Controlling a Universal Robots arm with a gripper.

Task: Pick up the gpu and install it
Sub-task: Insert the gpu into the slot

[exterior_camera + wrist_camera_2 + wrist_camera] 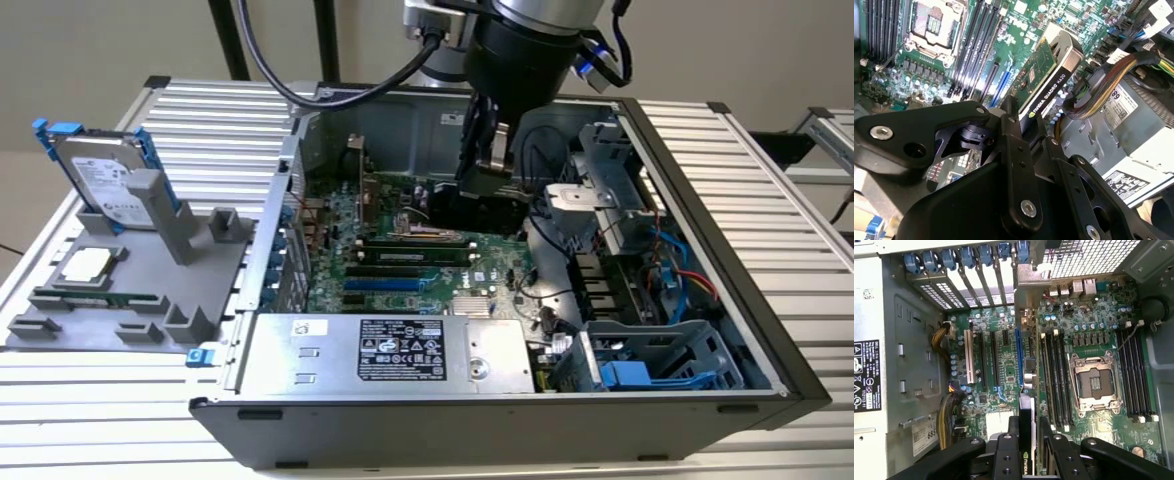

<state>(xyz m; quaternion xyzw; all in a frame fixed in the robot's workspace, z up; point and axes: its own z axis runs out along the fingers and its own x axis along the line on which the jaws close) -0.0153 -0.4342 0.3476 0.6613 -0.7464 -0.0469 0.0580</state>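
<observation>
The gripper (pixel 1021 127) is clamping the gpu (pixel 1046 82) by its edge, holding it inside the open case (pixel 694 190) above the motherboard (pixel 1064 340). In the first wrist view the card (pixel 1026 385) is hanging edge-on, just beside the blue slot (pixel 1017 360)

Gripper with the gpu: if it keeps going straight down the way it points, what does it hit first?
Probably the motherboard. The gripper, jaws shut on the gpu, points into the open case, and in the first wrist view the card's edge lines up roughly with the blue slot. Depth is unclear.
</observation>
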